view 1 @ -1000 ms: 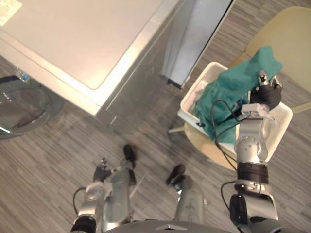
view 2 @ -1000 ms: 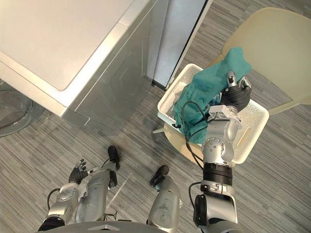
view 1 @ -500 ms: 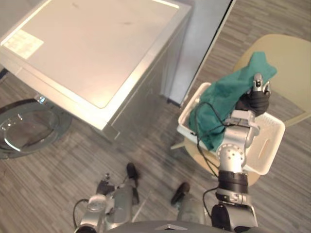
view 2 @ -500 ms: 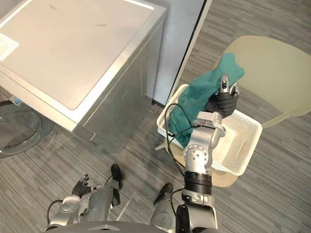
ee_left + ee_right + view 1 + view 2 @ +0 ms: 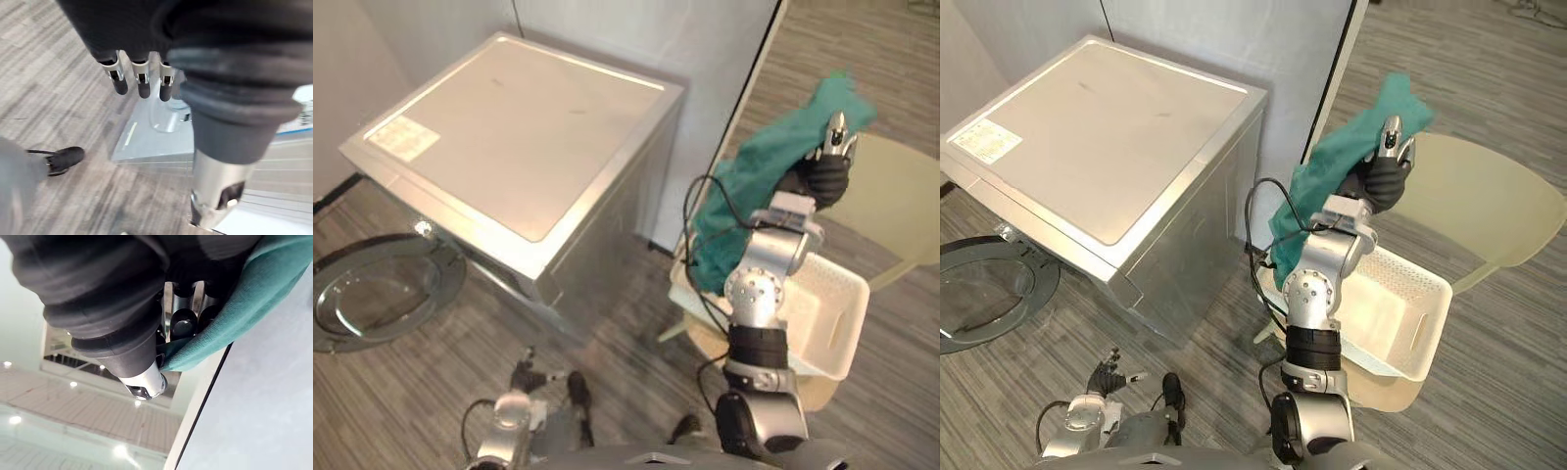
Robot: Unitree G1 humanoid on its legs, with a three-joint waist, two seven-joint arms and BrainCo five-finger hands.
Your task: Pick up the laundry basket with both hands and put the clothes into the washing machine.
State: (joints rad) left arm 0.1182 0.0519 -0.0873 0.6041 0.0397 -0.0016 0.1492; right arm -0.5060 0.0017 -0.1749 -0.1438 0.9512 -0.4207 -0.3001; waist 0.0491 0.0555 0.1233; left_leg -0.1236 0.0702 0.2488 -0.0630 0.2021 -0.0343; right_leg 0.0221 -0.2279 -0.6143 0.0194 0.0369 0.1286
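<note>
higher now above the white perforated plastic laundry basket [image 5: 1417, 315], right hand [image 5: 1382, 182] fingers [image 5: 184, 326] grip the teal cloth [image 5: 1330, 168]; left hand [image 5: 142, 74] fingers slack.

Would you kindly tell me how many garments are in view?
1: a teal garment, gripped by the right robot hand above the white laundry basket; others may lie hidden inside it.

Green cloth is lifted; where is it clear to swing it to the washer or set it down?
Bare: the washing machine top, and the floor between its open door and the basket. What shows of the basket's bottom is free too. Tight: the right hand, shut on the teal cloth, sits near the wall panel.
</note>
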